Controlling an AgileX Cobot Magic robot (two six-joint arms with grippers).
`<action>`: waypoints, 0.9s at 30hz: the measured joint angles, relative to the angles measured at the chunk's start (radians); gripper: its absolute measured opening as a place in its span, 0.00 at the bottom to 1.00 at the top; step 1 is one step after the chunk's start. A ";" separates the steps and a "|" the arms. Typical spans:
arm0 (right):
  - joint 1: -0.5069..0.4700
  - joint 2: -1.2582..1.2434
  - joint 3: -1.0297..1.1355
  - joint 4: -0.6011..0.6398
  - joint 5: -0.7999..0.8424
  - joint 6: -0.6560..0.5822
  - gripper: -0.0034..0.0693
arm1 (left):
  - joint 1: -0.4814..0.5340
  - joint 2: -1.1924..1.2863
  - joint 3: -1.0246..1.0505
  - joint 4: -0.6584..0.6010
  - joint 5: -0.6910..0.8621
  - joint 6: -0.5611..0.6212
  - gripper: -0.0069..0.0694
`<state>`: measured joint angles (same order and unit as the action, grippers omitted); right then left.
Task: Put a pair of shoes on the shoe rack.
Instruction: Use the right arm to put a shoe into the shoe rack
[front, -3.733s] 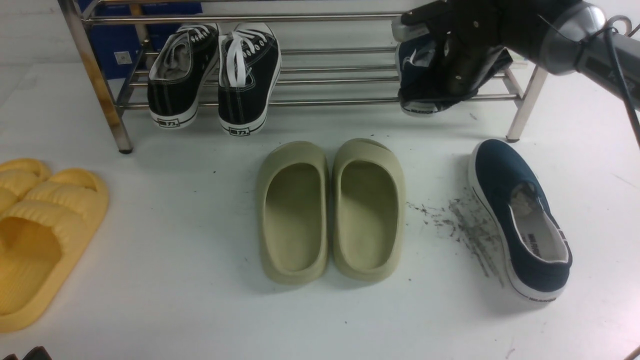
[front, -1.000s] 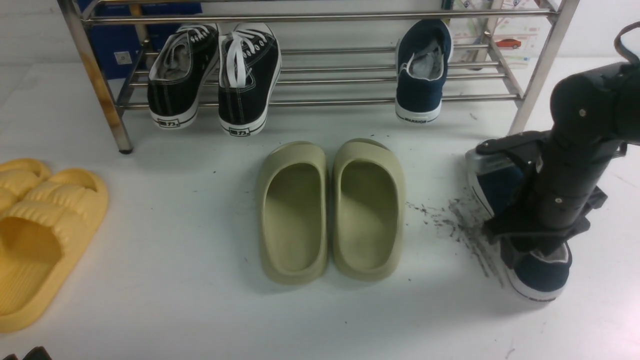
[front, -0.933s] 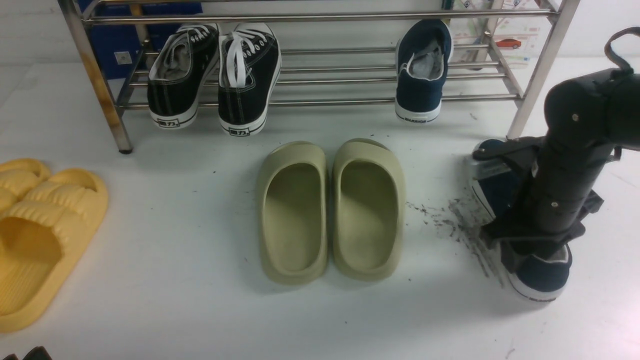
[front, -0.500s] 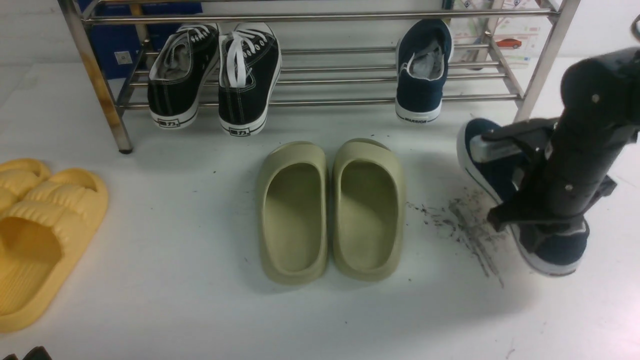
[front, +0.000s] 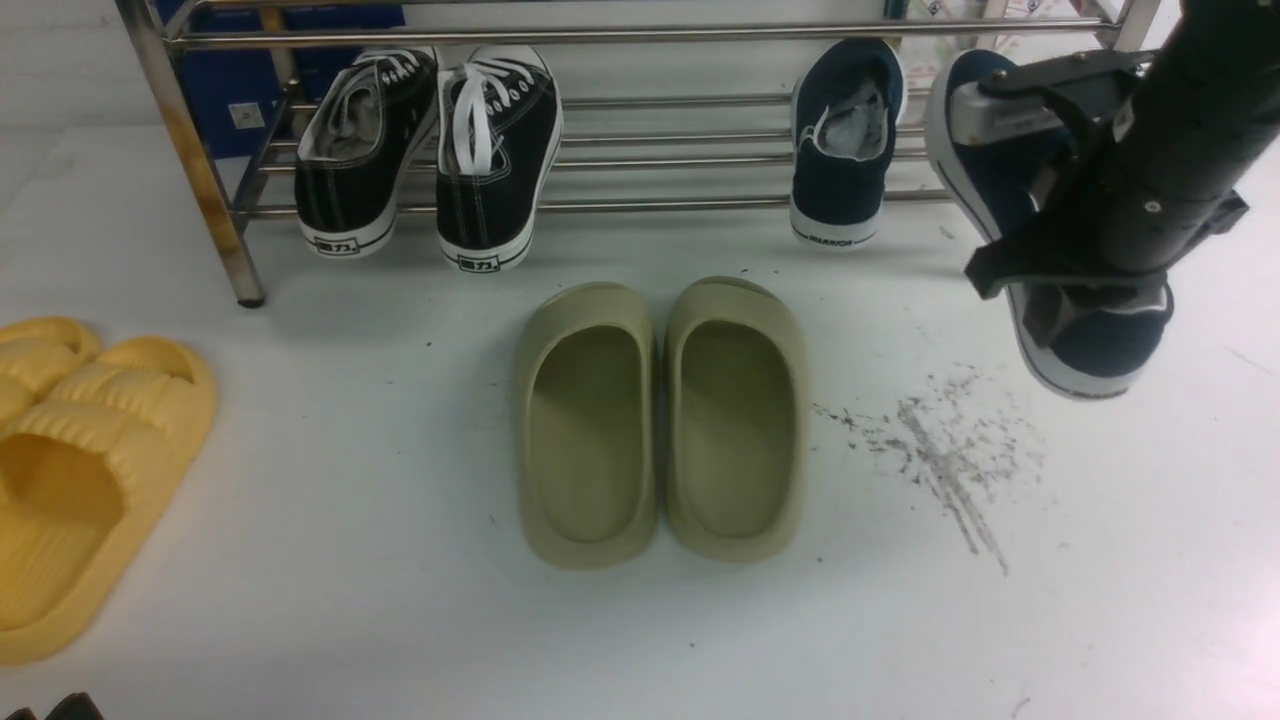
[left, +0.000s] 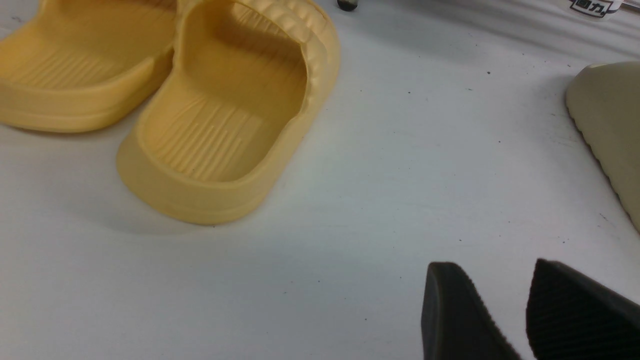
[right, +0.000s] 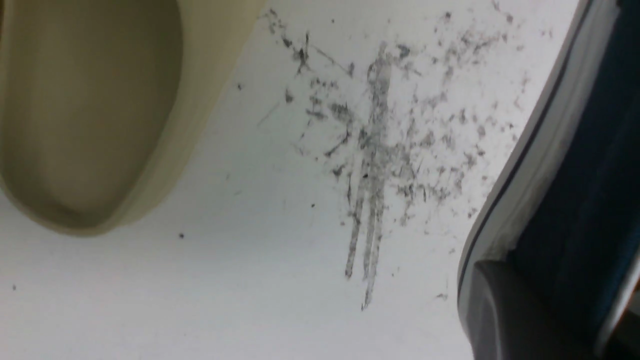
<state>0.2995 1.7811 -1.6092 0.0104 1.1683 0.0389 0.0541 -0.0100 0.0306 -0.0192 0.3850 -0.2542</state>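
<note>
In the front view, the right gripper (front: 1072, 300) is clamped on the collar of one navy slip-on (front: 995, 195). It holds it in the air, clear of the white surface (front: 350, 520), toe tilted up towards the right end of the shoe rack (front: 660, 205). The lettering on its heel is too small to read. The other navy slip-on (front: 840, 175) sits on the rack's lower bars near the right end, with "WARRIOR" printed on its heel. Towards the left end sit black lace-up sneakers (front: 430, 150) with heel tags reading 回力. Olive slides (front: 660, 420) lie mid-surface, yellow slides (front: 80, 450) lie at its left edge, and grey scuff marks (front: 940, 450) show below the held shoe.

The left wrist view shows the left gripper (left: 495, 280) with its fingers parted and empty, near the yellow slides.

The right wrist view shows a dark finger (right: 515, 315) against the held shoe's white sole, above the scuffs.
</note>
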 joint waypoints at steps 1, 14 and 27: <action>0.000 0.023 -0.018 -0.010 0.002 0.013 0.10 | 0.000 0.000 0.000 0.000 0.000 0.000 0.40; -0.058 0.203 -0.201 0.005 -0.008 0.080 0.10 | 0.000 0.000 0.000 0.000 0.000 0.000 0.40; -0.090 0.395 -0.465 0.037 -0.023 0.083 0.10 | 0.000 0.000 0.000 0.000 0.000 0.000 0.40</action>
<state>0.2092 2.1761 -2.0745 0.0474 1.1451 0.1219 0.0541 -0.0100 0.0306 -0.0192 0.3850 -0.2542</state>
